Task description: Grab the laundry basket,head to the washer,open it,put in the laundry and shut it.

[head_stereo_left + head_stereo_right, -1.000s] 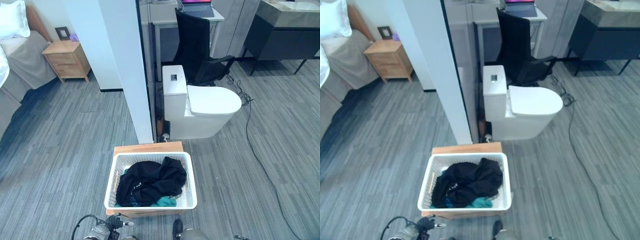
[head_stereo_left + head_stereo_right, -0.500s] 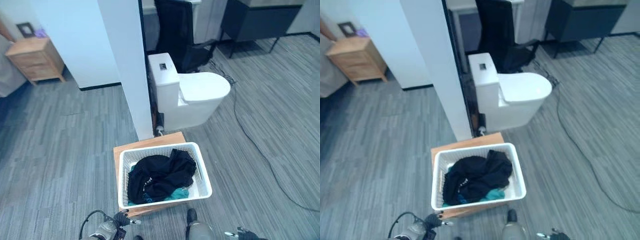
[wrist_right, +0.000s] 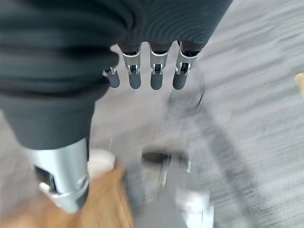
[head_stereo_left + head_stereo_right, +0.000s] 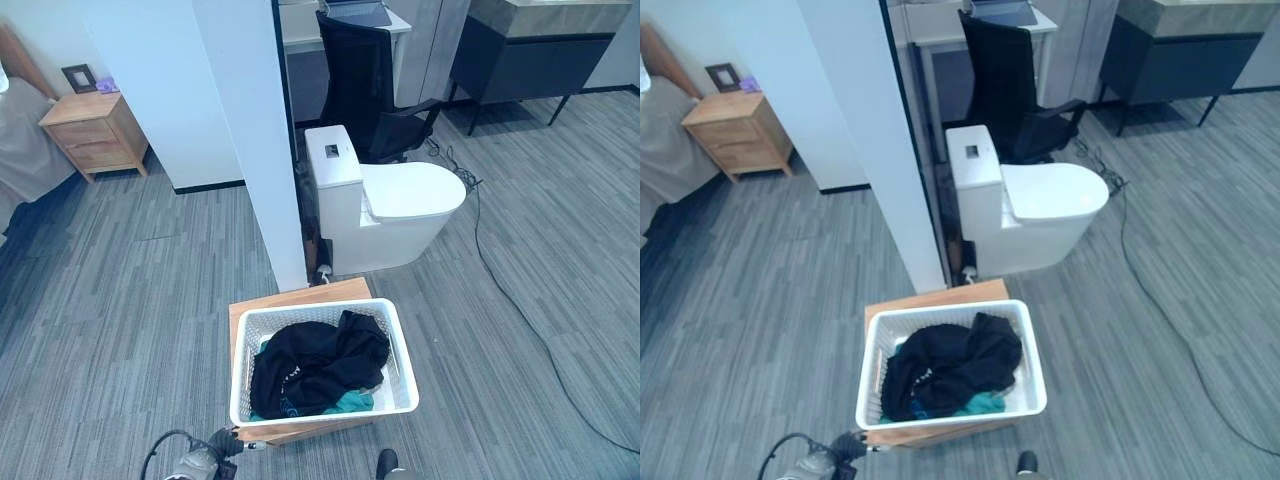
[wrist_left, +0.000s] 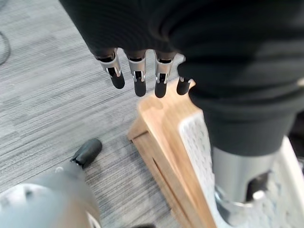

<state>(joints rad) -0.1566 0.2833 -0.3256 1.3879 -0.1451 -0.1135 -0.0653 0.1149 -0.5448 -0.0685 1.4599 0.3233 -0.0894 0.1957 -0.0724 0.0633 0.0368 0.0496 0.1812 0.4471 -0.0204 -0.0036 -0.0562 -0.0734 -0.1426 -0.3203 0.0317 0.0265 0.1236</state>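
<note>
The left hand (image 5: 142, 57) hangs with fingers (image 5: 137, 80) straight and relaxed, holding nothing, just above a near corner of the wooden stand (image 5: 166, 142). The right hand (image 3: 142, 42) likewise has loose, straight fingers (image 3: 156, 76), empty above the grey floor (image 4: 130, 300). The white laundry basket (image 4: 400, 345) sits on the stand, with black and teal clothes (image 4: 320, 365) piled inside. Beyond it stand a white partition wall (image 4: 250, 130) and, to the right, a toilet (image 4: 400, 205)

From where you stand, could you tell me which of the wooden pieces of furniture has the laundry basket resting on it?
The low wooden stand right in front of you, beside the white pillar, carries the white laundry basket. The wooden nightstand, far off by the bed, bears only small items.
</note>
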